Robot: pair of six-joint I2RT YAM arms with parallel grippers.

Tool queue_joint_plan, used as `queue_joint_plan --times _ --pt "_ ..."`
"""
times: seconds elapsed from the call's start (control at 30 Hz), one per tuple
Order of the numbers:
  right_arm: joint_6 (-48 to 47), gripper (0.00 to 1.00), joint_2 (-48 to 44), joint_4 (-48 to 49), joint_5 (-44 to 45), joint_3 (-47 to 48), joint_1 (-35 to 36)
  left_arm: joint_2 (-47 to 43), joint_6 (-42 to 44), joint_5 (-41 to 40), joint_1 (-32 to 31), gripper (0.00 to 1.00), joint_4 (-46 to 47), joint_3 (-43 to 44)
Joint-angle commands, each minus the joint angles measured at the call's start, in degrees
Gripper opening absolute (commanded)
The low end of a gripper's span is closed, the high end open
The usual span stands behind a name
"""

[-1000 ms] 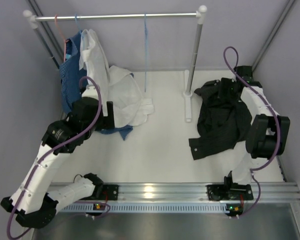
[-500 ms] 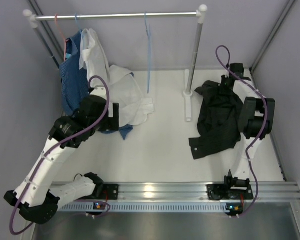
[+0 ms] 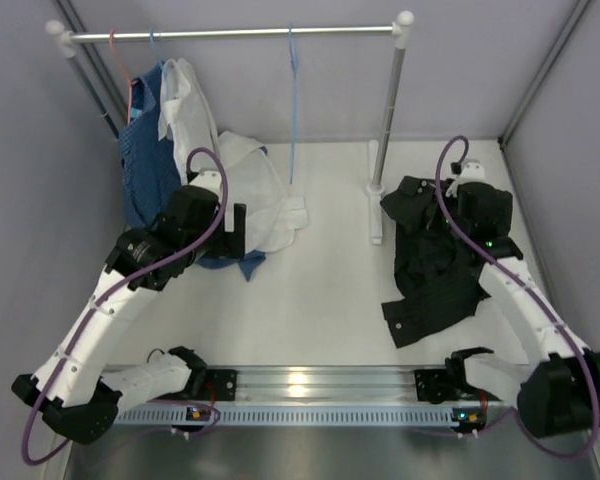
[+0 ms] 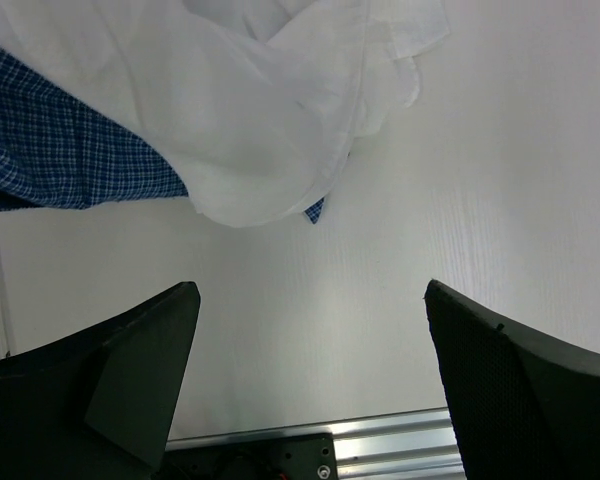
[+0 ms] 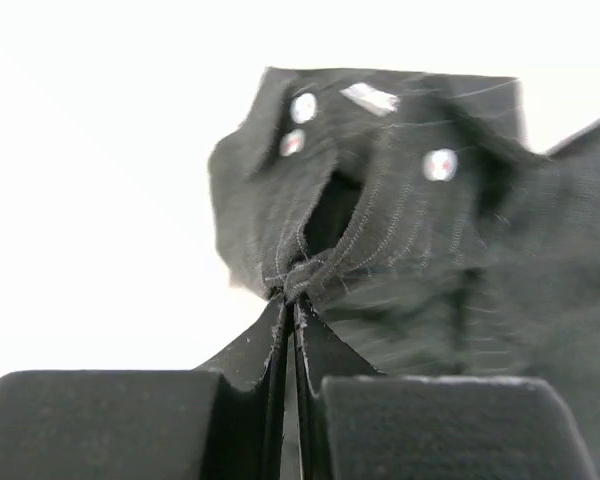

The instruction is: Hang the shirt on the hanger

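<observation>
The black pinstriped shirt (image 3: 432, 262) lies crumpled on the right side of the table. My right gripper (image 3: 442, 212) holds its upper part raised. In the right wrist view that gripper (image 5: 288, 292) is shut, with a fold of the shirt (image 5: 380, 210) near the buttoned collar pinched at its tips. The light-blue wire hanger (image 3: 293, 100) hangs bare from the rail and shows edge-on. My left gripper (image 3: 242, 232) hovers by the white garment. It stands open (image 4: 310, 300) above bare table with nothing between its fingers.
A white shirt (image 3: 250, 195) and a blue checked garment (image 3: 140, 170) hang at the left end of the rail (image 3: 230, 33), spilling onto the table. A red wire hanger (image 3: 120, 60) hangs there too. The rack post (image 3: 388, 110) and its foot (image 3: 376, 215) stand just left of the black shirt.
My right gripper has shut on a fold of the black shirt and its arm has swung round to the near side. The shirt shifted slightly. My left arm edged to the right, still open.
</observation>
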Motion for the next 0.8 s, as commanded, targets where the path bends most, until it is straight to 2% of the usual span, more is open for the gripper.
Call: queue_joint_plan --times 0.0,0.07,0.17,0.2,0.23,0.3,0.37,0.43,0.47,0.5,0.53,0.6,0.63,0.67,0.73,0.77 --pt "7.97 0.0 -12.43 0.53 -1.22 -8.3 10.82 1.07 0.59 4.3 -0.08 0.98 6.52 2.36" --pt "12.11 0.0 -17.38 -2.9 0.88 -10.86 16.55 2.39 0.33 6.83 0.01 0.98 8.99 3.58" --pt "23.09 0.0 -29.15 -5.8 7.11 -17.62 31.73 4.76 -1.42 9.83 -0.08 0.98 11.1 5.34" --pt "29.03 0.0 -35.79 -7.12 9.48 -18.77 34.66 5.11 -2.13 10.88 -0.08 0.98 11.89 5.26" --pt "32.05 0.0 -38.73 -8.87 14.72 -19.74 37.47 5.64 -3.61 12.03 -0.08 0.98 12.76 5.0" --pt "38.98 0.0 -45.93 -14.14 17.58 -22.9 43.53 5.9 -6.51 16.05 -0.08 0.98 15.93 3.25" --pt "42.53 0.0 -47.9 -19.58 17.95 -24.84 45.84 5.91 -8.8 19.23 -0.08 0.98 19.95 0.7" --pt "44.38 0.03 -47.03 -23.11 15.76 -26.52 47.43 6.17 -13.37 26.43 -0.16 0.98 22.95 -4.28" --pt "45.08 0.2 -46.24 -24.95 15.66 -26.09 47.69 6.34 -14.95 28.45 -0.25 0.98 24.62 -6.23" --pt "45.09 0.3 -45.36 -28.19 15.83 -25.21 47.96 6.43 -18.1 31.17 -1.12 0.98 27.77 -8.25" --pt "44.39 0.43 -45.27 -29.53 16.18 -24.16 48.05 6.61 -19.44 31.89 -1.91 0.98 29.11 -12.02" --pt "43.07 0.59 -46.05 -35.39 18.89 -19.16 48.05 7.31 -22.68 31.64 -5.06 0.98 31.48 -15.03" --pt "42.2 0.64 -46.4 -37.43 20.21 -17.31 48.13 7.66 -23.66 31.11 -6.22 0.98 32.02 -16.35" --pt "41.32 0.73 -46.84 -39.45 21.44 -13.03 48.14 7.93 -24.71 30.59 -7.45 0.98 32.37 -18.71" --pt "37.2 0.8 -46.85 -42.98 24.96 -8.7 48.05 9.15 -27.88 28.83 -10.53 0.98 32.81 -21.35" --pt "32.66 0.8 -45.98 -42.9 25.58 -4.5 47.96 9.51 -28.32 27.95 -11.49 0.98 32.73 -21.89"
